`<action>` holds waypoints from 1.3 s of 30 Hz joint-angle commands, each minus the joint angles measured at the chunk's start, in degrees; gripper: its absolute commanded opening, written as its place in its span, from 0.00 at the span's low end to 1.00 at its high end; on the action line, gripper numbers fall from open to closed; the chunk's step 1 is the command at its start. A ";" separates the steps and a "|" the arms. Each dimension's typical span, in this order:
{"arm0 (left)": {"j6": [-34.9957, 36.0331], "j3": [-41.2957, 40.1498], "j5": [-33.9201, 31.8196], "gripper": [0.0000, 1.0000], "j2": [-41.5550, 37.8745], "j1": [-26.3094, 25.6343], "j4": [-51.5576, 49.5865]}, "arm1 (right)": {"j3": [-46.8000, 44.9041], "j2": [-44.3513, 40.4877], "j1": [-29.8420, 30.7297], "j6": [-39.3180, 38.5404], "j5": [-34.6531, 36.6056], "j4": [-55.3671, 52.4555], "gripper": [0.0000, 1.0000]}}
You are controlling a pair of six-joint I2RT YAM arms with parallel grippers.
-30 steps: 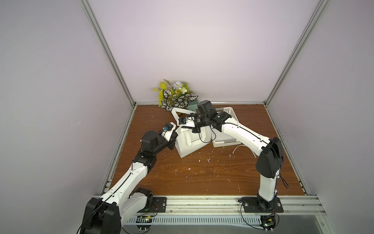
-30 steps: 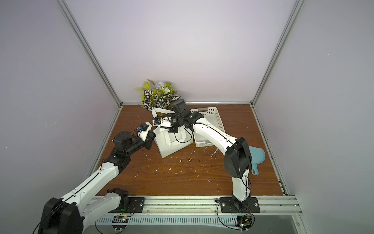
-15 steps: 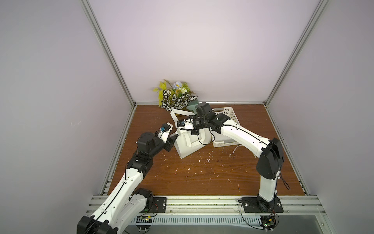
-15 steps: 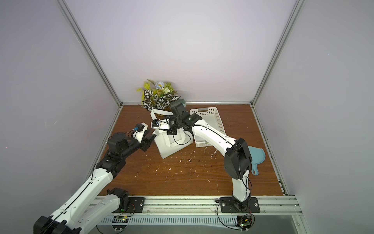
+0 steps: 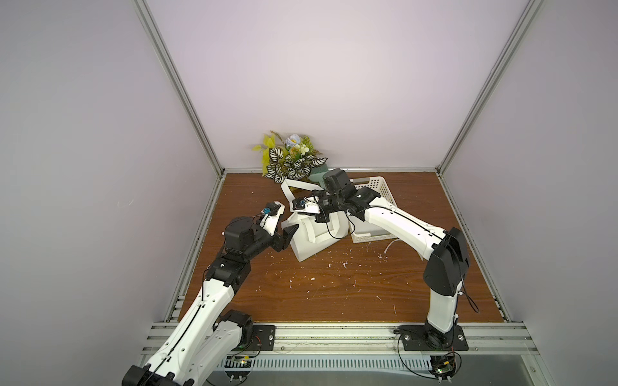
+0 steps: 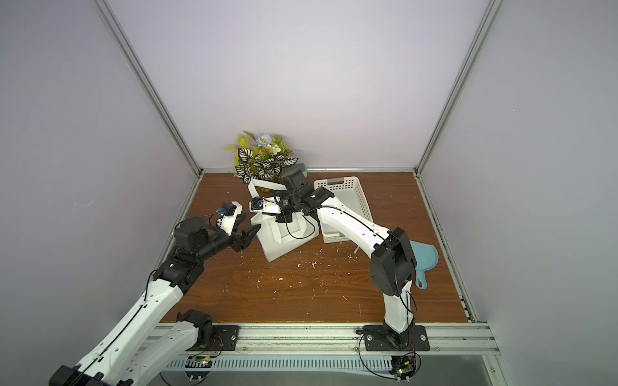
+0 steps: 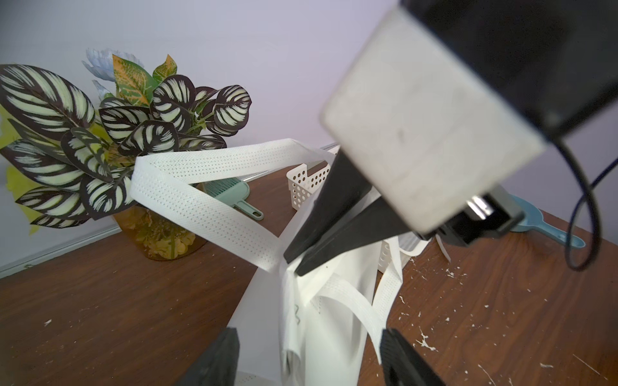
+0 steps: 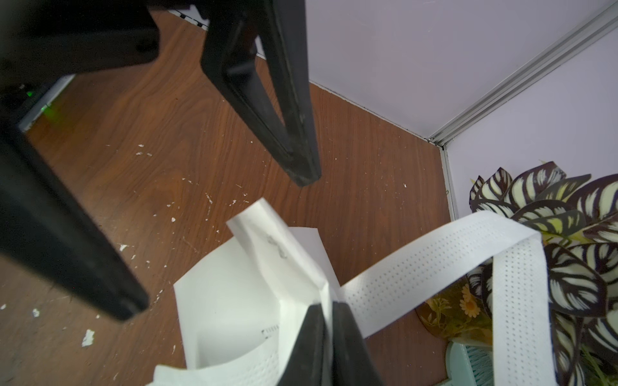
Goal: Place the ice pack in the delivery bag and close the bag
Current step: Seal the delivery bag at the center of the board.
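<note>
The white delivery bag (image 5: 309,252) (image 6: 279,249) stands on the brown floor near the back, with one strap handle (image 7: 200,209) (image 8: 434,257) looping up. My right gripper (image 5: 321,219) (image 6: 284,217) (image 8: 329,309) is shut on the bag's top edge (image 8: 321,284); the left wrist view shows its black fingers (image 7: 321,234) pinching there. My left gripper (image 5: 289,223) (image 6: 249,223) (image 7: 307,331) hangs open just left of the bag, its jaws wide to either side of the bag's side wall (image 7: 257,320) without gripping it. The ice pack is out of view.
A white perforated basket (image 5: 376,204) (image 6: 351,197) lies to the right of the bag, under my right arm. A potted plant (image 5: 291,160) stands at the back wall with a green scoop (image 7: 234,195) beside it. A blue scoop (image 6: 424,264) lies at the right. White crumbs litter the floor.
My left gripper has opened but stayed at the bag. The right gripper has kept its hold on the bag's top edge, shifting slightly left.
</note>
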 commanded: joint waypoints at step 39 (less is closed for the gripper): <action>-1.53 -3.37 1.36 0.02 5.55 0.70 17.79 | -5.47 -5.83 -9.31 12.29 7.18 -0.18 0.51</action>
